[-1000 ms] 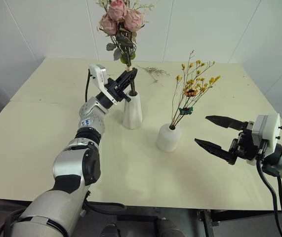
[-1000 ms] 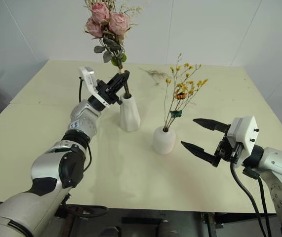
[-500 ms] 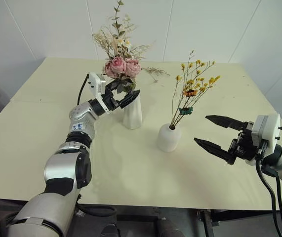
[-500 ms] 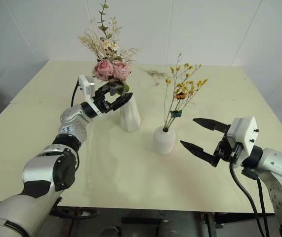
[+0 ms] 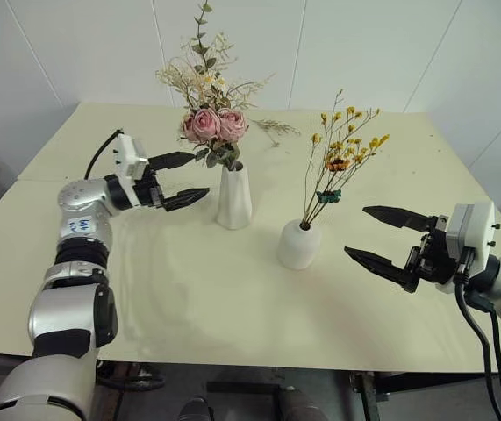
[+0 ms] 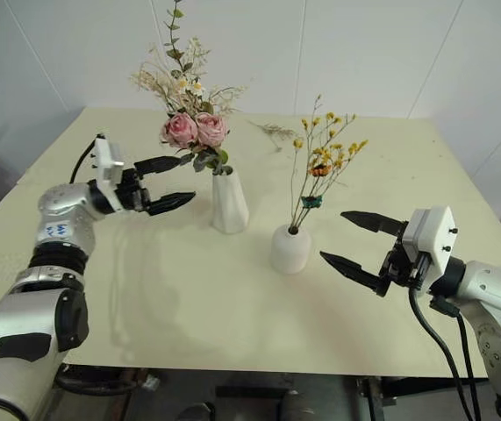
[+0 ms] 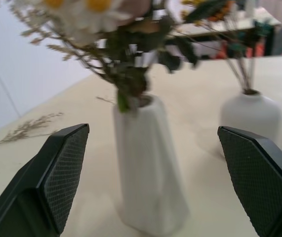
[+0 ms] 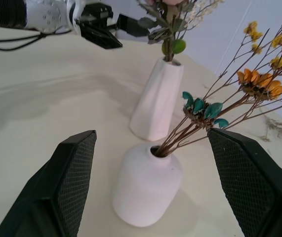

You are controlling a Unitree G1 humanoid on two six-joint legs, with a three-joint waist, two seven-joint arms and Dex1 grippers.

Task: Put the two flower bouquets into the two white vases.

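Table (image 5: 189, 298): two vases (image 5: 234, 197), two bouquets (image 5: 208, 123)

Pink roses (image 5: 210, 124) stand in a white tall vase (image 5: 234, 198), yellow-orange flowers (image 5: 345, 145) with a teal tie (image 5: 330, 196) in a white round vase (image 5: 300, 245), on a cream tabletop (image 5: 232, 298).

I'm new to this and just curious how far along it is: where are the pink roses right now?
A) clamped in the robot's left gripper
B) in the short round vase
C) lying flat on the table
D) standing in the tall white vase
D: the pink roses stand with their stems in the tall white vase, while the left gripper is open beside it and holds nothing.
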